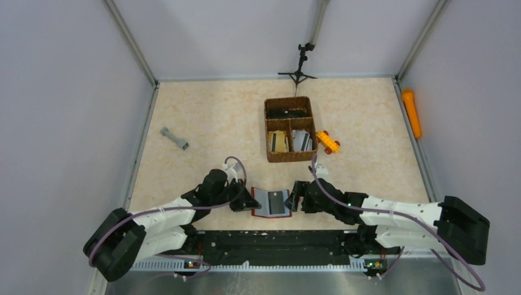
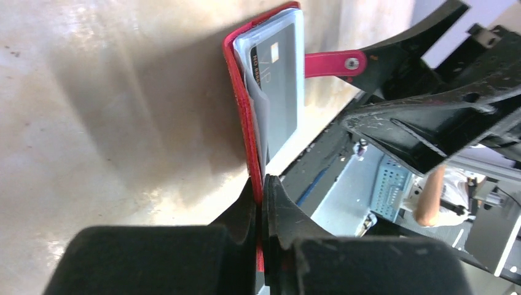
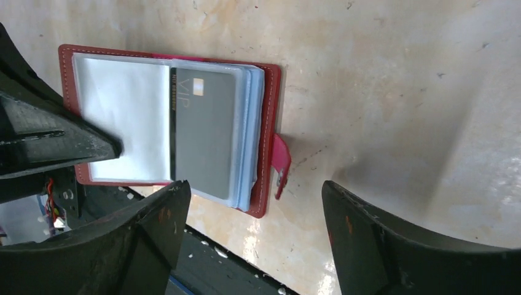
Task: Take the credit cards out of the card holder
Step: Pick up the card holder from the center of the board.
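Left hand (image 2: 263,184): pinched shut on left cover edge of card holder (image 1: 271,203), spread open above surface (image 1: 203,110) by front edge. Grey VIP credit card (image 3: 206,132) in clear sleeve, right page. Right hand (image 1: 299,196): jaws spread, empty, just beside snap tab (image 3: 281,163). Farther back: woven basket (image 1: 268,132), tan and silver cards (image 1: 279,142) in near compartments; yellow toy (image 1: 327,142) alongside.

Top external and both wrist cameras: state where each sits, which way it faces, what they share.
Top external: above and behind the arms, looking down at the table; both arms show.
Left wrist: looks along the left gripper, shut on the card holder edge.
Right wrist: looks down between the open right gripper fingers.
Shared: the card holder, in all three.
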You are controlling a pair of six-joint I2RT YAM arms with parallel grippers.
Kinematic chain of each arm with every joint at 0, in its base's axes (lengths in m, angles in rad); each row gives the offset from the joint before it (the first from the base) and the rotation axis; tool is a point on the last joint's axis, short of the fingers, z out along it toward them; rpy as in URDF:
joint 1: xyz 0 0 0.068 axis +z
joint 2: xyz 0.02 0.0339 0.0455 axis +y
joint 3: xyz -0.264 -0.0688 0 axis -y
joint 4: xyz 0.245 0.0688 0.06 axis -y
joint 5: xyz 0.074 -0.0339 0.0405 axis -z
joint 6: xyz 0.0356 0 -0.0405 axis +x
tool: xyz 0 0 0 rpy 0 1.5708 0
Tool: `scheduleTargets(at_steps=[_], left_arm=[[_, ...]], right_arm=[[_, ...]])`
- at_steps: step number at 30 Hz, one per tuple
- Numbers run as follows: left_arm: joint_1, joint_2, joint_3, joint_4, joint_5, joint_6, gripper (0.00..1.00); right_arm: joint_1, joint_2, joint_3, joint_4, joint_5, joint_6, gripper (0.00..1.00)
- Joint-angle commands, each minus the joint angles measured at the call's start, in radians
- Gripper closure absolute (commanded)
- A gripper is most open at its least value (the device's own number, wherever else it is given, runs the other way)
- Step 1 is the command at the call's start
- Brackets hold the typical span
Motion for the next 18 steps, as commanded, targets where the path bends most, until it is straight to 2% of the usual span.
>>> scheduleTargets(at_steps=[1,2,3,12,18], left_arm=[[0.0,-0.12,-0.017,0.122,0.007,-0.068,1.0],[-0.001,-0.155,-0.018,0.121,-0.002,-0.075,1.0],[0.0,-0.185,-0.021,0.119,-0.01,-0.083,1.0],[0.005,-0.44,-0.049,0.154,-0.062,-0.188,1.0],[0.005,-0.482,-0.051,0.242,-0.055,-0.254,1.0]], right_arm=[[0.01,-0.136,-0.064,0.01,0.037,0.042,0.12],[0.008,-0.183,-0.082,0.023,0.037,0.057,0.06],[0.006,-0.219,-0.102,0.035,0.033,0.075,0.05],[-0.052,-0.534,-0.336,0.328,-0.07,0.296,0.04],[-0.054,-0.709,-0.414,0.446,-0.033,0.339,0.03]])
